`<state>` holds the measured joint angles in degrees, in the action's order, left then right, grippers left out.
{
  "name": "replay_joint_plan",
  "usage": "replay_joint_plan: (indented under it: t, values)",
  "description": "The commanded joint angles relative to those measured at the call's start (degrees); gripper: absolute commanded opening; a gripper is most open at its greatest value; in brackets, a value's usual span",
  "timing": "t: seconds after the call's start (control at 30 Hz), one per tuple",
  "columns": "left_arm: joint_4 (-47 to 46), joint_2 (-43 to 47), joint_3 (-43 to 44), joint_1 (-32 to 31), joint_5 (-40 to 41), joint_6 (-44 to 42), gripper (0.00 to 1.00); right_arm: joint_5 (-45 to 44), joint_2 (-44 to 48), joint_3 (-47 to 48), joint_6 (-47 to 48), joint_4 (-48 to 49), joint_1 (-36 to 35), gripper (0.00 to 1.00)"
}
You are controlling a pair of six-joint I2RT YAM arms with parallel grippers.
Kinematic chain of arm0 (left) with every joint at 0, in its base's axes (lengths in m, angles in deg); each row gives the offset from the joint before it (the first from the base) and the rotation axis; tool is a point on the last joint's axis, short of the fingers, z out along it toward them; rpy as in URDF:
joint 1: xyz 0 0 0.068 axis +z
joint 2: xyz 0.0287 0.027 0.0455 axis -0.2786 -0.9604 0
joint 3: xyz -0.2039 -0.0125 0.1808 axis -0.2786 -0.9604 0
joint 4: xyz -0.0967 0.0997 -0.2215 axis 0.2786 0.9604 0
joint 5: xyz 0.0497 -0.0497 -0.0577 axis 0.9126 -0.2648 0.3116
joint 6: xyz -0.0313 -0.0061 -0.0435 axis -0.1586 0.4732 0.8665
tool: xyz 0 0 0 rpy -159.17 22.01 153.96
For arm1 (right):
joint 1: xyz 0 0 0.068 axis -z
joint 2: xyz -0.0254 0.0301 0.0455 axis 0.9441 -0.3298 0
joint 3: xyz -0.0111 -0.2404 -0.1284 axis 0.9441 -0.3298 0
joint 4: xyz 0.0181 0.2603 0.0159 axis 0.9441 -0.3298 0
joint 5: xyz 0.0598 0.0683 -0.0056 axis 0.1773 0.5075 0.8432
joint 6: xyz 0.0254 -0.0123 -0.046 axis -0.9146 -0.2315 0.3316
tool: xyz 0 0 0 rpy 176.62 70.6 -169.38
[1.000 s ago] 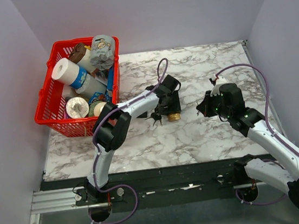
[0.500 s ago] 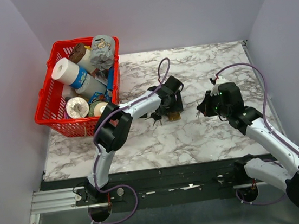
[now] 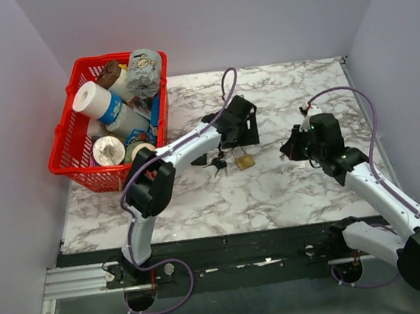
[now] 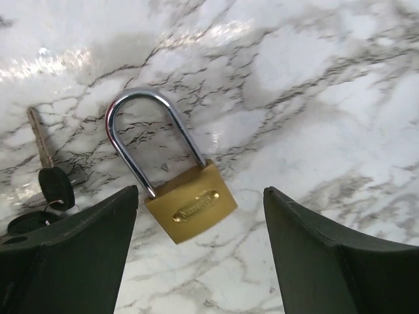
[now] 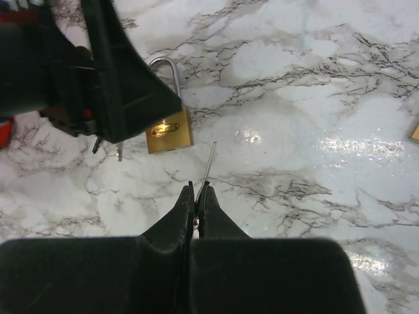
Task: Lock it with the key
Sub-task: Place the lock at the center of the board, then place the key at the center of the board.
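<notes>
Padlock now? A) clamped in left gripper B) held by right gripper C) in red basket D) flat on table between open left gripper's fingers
D: the padlock lies flat on the table, with the left gripper open, one finger on each side.

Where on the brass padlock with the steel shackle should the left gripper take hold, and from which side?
Probably the rectangular body of the brass padlock, from above, pinched across its two side edges: it lies flat on the marble table, leaving its bottom end free for the key.
</notes>
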<state>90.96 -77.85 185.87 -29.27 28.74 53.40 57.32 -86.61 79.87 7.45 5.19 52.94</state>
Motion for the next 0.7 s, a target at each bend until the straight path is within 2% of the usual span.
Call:
replay_joint_plan:
  t: [0.0,0.1,0.23,0.37,0.43,0.57,0.67]
  values:
    - [-2.9,10.7,6.1,-0.2,3.5,-6.0,0.86,1.9,-1.8,1.0,-0.2,1.5,2.2,0.01]
    - [-2.9,15.5,5.6,0.8,4.0,-9.3,0.86,4.5,-4.5,2.1,1.0,2.9,3.0,0.01]
    - [-4.9,22.6,1.7,2.5,0.3,-19.6,0.89,10.3,-10.8,4.5,3.7,4.5,3.0,0.01]
    - [-2.1,26.7,0.4,9.4,-14.9,-22.2,0.89,12.2,-17.8,7.5,4.6,6.3,3.0,0.01]
    - [0.6,27.3,2.0,12.7,-27.0,-24.0,0.88,13.0,-22.3,8.9,5.3,6.9,3.0,0.01]
    - [0.6,31.2,1.8,15.4,-33.2,-29.2,0.88,11.9,-29.2,13.2,4.7,6.7,3.0,0.01]
    - [1.9,33.6,2.4,15.4,-34.0,-31.9,0.88,12.3,-33.5,14.7,4.7,5.9,3.0,0.01]
